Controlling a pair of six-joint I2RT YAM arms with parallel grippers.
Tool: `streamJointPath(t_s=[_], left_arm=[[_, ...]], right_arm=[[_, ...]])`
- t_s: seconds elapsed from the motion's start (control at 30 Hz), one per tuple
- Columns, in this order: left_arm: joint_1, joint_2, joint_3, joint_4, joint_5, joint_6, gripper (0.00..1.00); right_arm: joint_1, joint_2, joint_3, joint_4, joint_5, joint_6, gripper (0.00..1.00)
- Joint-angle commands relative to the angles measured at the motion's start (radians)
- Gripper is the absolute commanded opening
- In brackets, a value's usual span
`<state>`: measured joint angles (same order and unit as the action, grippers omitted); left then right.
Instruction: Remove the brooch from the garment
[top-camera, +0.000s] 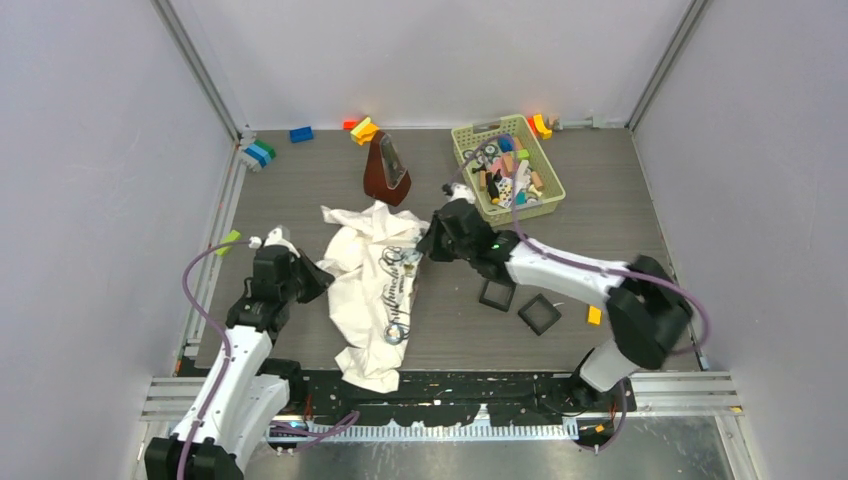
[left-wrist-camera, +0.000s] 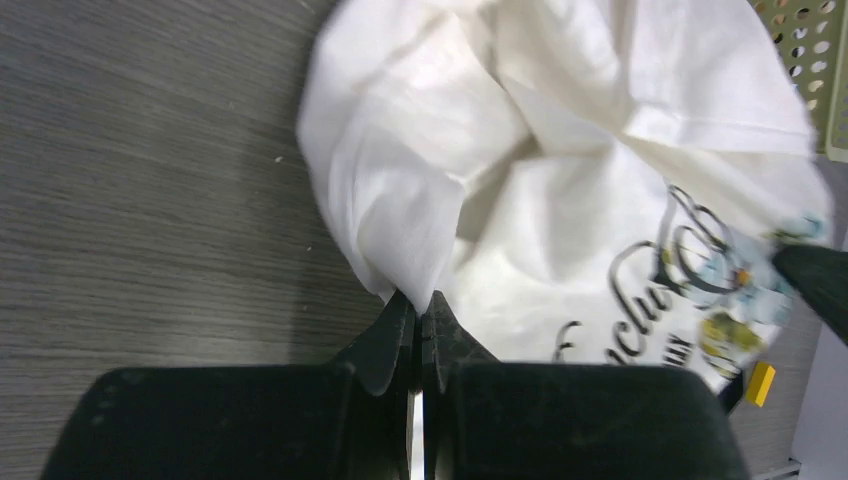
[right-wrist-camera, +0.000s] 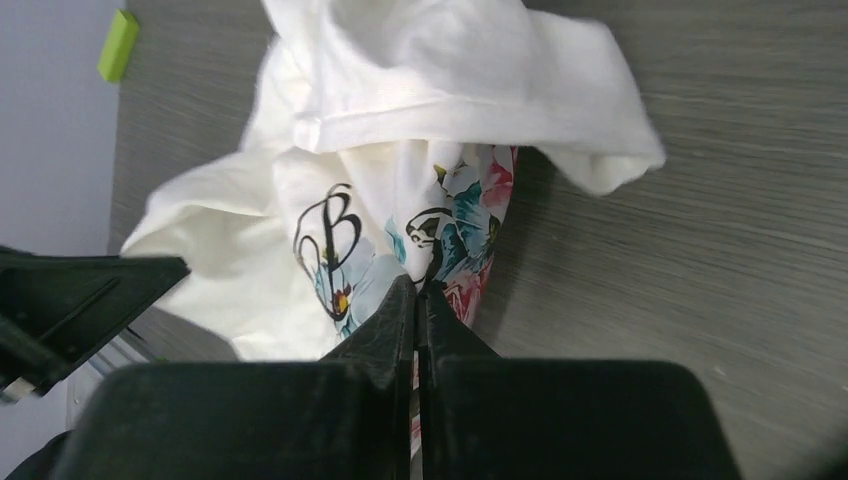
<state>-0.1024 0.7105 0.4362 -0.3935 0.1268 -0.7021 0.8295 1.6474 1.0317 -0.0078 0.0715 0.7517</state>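
Observation:
The garment (top-camera: 375, 290), a white T-shirt with floral print and black script, lies crumpled on the table between the arms. My left gripper (top-camera: 322, 278) is shut on a fold at its left edge; in the left wrist view the white fold (left-wrist-camera: 400, 230) runs into the closed jaws (left-wrist-camera: 420, 302). My right gripper (top-camera: 425, 245) is shut on the printed part at the garment's right edge; in the right wrist view the rose print (right-wrist-camera: 470, 220) meets the closed jaws (right-wrist-camera: 420, 290). The brooch does not show in any view.
Two black square trays (top-camera: 497, 294) (top-camera: 539, 314) and a small orange block (top-camera: 594, 315) lie right of the garment. A brown wedge-shaped object (top-camera: 386, 170) stands behind it. A green basket (top-camera: 465, 140) holding small items sits at the back right. Coloured blocks (top-camera: 301, 134) lie along the back wall.

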Motion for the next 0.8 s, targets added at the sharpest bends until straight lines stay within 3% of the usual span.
streamJointPath(t_s=[0.0, 0.3, 0.47, 0.63, 0.7, 0.73, 0.77], left_arm=[[0.007, 0.016, 0.115, 0.024, 0.009, 0.007, 0.00], [0.007, 0.073, 0.579, -0.343, -0.144, 0.184, 0.00], [0.007, 0.059, 0.768, -0.461, -0.207, 0.216, 0.00], [0.007, 0.071, 0.817, -0.476, -0.180, 0.219, 0.00], [0.007, 0.076, 0.807, -0.460, -0.155, 0.213, 0.00], [0.007, 0.079, 0.799, -0.449, -0.139, 0.207, 0.00], [0.007, 0.082, 0.786, -0.438, -0.117, 0.201, 0.00]], right_arm=[[-0.012, -0.309, -0.035, -0.203, 0.183, -0.083, 0.00], [-0.012, -0.833, -0.079, -0.555, 0.181, -0.092, 0.00], [-0.012, -0.923, -0.043, -0.695, 0.174, -0.077, 0.00], [-0.012, -0.946, -0.099, -0.686, 0.181, -0.099, 0.01], [-0.012, -0.937, -0.145, -0.657, 0.250, -0.082, 0.24], [-0.011, -0.929, -0.160, -0.648, 0.264, -0.074, 0.64], [-0.012, -0.899, -0.178, -0.643, 0.280, -0.059, 0.79]])
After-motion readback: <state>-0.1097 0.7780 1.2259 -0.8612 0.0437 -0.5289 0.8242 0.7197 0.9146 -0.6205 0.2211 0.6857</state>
